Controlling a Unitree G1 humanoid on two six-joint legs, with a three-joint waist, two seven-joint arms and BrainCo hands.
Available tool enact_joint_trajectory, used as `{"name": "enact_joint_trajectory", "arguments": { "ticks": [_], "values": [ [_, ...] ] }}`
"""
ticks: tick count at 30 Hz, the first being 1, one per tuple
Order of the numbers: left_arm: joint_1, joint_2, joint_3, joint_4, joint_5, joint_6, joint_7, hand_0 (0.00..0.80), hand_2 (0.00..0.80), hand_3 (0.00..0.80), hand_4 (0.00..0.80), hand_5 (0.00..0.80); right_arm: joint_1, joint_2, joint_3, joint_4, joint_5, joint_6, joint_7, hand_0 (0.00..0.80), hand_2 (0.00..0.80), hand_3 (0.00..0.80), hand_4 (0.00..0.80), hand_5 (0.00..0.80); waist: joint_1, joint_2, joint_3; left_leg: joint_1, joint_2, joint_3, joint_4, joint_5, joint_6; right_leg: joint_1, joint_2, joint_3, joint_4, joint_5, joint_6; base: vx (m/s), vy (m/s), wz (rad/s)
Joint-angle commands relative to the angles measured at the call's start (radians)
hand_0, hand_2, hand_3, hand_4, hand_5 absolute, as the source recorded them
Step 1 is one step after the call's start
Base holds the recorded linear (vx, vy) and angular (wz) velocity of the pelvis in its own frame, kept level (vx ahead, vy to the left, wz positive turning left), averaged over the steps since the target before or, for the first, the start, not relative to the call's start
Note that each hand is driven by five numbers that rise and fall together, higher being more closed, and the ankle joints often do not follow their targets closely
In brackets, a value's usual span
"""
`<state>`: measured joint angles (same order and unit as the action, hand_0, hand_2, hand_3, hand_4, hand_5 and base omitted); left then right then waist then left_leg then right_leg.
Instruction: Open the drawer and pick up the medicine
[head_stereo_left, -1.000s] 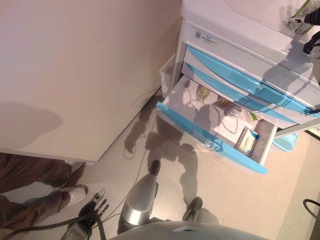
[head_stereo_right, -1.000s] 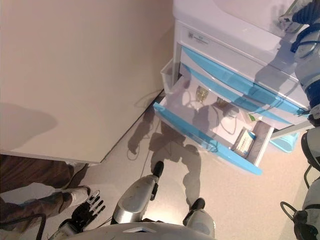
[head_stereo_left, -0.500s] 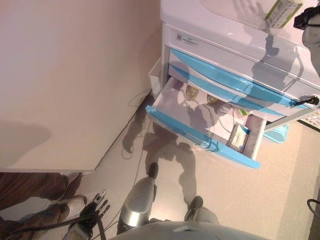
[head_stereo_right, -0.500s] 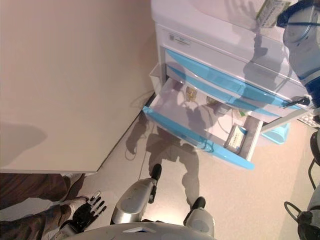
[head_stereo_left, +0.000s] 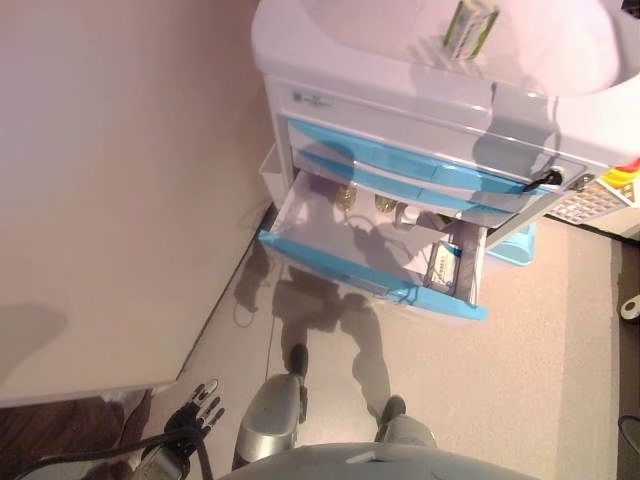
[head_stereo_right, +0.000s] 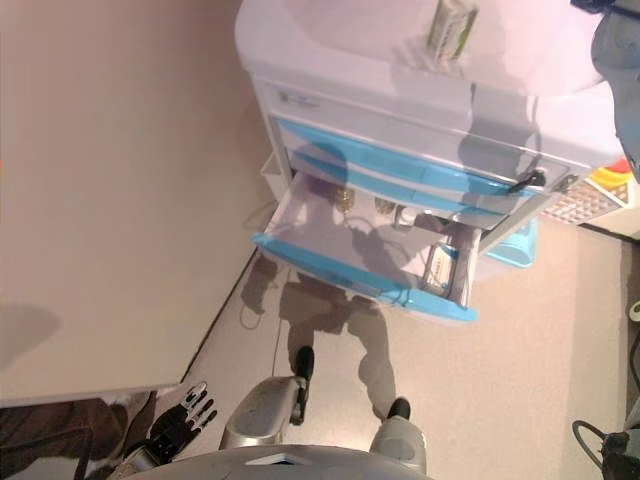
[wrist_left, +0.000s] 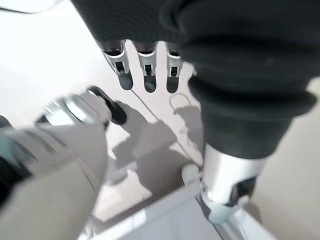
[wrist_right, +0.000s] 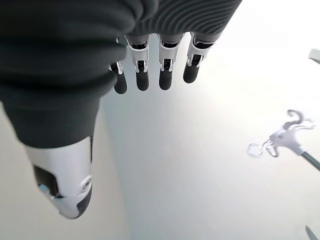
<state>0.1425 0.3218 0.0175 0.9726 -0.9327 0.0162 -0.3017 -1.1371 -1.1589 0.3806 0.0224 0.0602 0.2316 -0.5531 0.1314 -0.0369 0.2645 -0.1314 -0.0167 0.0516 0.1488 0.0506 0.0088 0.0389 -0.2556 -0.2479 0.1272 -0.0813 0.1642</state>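
Observation:
The white cabinet (head_stereo_left: 420, 110) has blue drawer fronts, and its lower drawer (head_stereo_left: 370, 283) stands pulled open. Inside it are small bottles (head_stereo_left: 347, 197) at the back and a blue-and-white medicine box (head_stereo_left: 443, 268) at the right end. A green-and-white box (head_stereo_left: 470, 28) lies on the cabinet top. My left hand (head_stereo_left: 197, 408) hangs low at the lower left, far from the drawer, open and empty; its straight fingers (wrist_left: 145, 75) show over the floor. My right hand (wrist_right: 150, 65) is open and empty, raised and pointing up. Only its arm (head_stereo_right: 615, 45) shows at the top right.
A beige wall panel (head_stereo_left: 100, 200) stands to the left. A small white bin (head_stereo_left: 268, 170) hangs on the cabinet's left side and a blue bin (head_stereo_left: 515, 245) stands to its right. A person's legs (head_stereo_right: 40, 440) are at the lower left. A cable (head_stereo_left: 270, 330) lies on the floor.
The camera has moved: the cabinet now sits lower and nearer the middle. My right hand, earlier beside the green-and-white box on the cabinet top, has drawn away from it.

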Motion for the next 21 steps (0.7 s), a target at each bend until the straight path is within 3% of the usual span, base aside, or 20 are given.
{"name": "enact_joint_trajectory", "arguments": {
  "ticks": [1,7,9,13,21],
  "values": [
    [0.044,0.018,-0.017,-0.044,0.085,-0.066,-0.012,0.000,0.000,0.000,0.000,0.000,0.073,-0.045,-0.072,-0.071,0.091,-0.056,0.036,0.000,0.000,0.000,0.000,0.000,0.001,0.006,-0.072,0.094,0.022,0.001,-0.048,-0.109,-0.009,-0.080,0.016,0.026,0.063,0.041,-0.026,-0.010,-0.045,-0.18],
    [0.030,0.028,-0.052,-0.150,0.144,-0.114,0.016,0.000,0.000,0.000,0.000,0.000,0.386,-0.014,-0.291,-0.221,0.204,-0.147,0.192,0.000,0.000,0.000,0.000,0.000,-0.047,0.014,-0.094,0.110,0.039,0.032,-0.063,-0.108,-0.015,-0.081,0.032,0.047,0.058,0.038,-0.030,-0.011,-0.049,-0.23],
    [0.017,0.042,-0.064,-0.185,0.162,-0.126,0.034,0.000,0.000,0.000,0.000,0.000,0.504,0.020,-0.352,-0.263,0.215,-0.212,0.272,0.000,0.000,0.000,0.000,0.000,-0.067,0.017,-0.101,0.116,0.046,0.044,-0.067,-0.105,-0.018,-0.083,0.039,0.054,0.057,0.039,-0.031,-0.009,-0.049,-0.18],
    [-0.008,0.062,-0.074,-0.233,0.214,-0.149,0.055,0.000,0.000,0.000,0.000,0.000,0.699,0.096,-0.436,-0.314,0.242,-0.270,0.407,0.000,0.000,0.000,0.000,0.000,-0.101,0.022,-0.110,0.128,0.056,0.061,-0.075,-0.103,-0.021,-0.083,0.048,0.065,0.053,0.040,-0.033,-0.019,-0.048,-0.25],
    [-0.054,0.112,-0.113,-0.286,0.398,-0.181,0.102,0.000,0.000,0.000,0.000,0.000,0.987,0.244,-0.451,-0.376,0.312,-0.375,0.790,0.000,0.000,0.000,0.000,0.000,-0.150,0.033,-0.118,0.144,0.079,0.086,-0.097,-0.082,-0.035,-0.074,0.066,0.070,0.040,0.043,-0.037,-0.016,-0.064,-0.17]
  ]
}}
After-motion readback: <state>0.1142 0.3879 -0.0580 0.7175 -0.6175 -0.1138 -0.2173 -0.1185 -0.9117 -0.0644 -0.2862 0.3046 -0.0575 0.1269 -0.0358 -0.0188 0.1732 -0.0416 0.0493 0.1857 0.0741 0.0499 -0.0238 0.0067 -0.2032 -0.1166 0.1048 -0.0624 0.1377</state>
